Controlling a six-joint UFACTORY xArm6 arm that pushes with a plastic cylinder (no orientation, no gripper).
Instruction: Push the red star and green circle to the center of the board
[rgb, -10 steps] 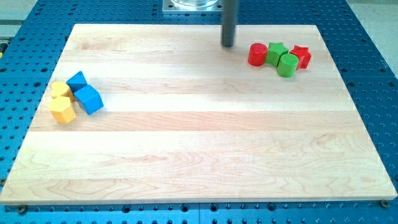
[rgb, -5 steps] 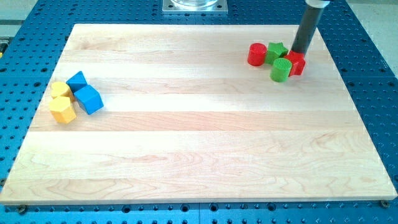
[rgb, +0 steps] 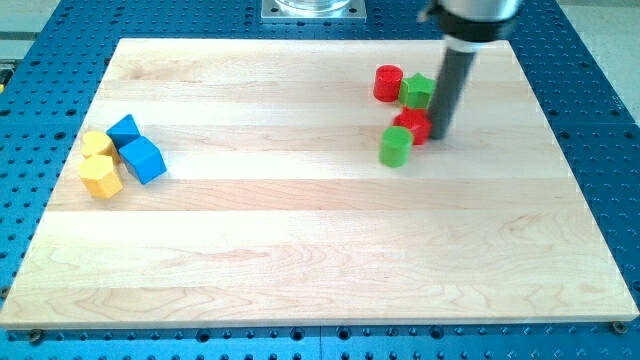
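Note:
The red star (rgb: 411, 126) lies right of the board's middle, toward the view's top right. The green circle (rgb: 396, 146) touches it on its lower left. My tip (rgb: 439, 135) stands against the red star's right side. The dark rod rises from there and hides part of the star's right edge.
A red cylinder (rgb: 388, 82) and a green star (rgb: 418, 91) sit just above the pair. At the view's left are two blue blocks (rgb: 141, 158) (rgb: 124, 131) and two yellow blocks (rgb: 101, 175) (rgb: 96, 144). The wooden board (rgb: 320, 260) lies on a blue perforated table.
My tip swept from the top to the right of the cluster, then down and left. It pushed the red star and green circle toward the centre. The red cylinder and green star shifted left.

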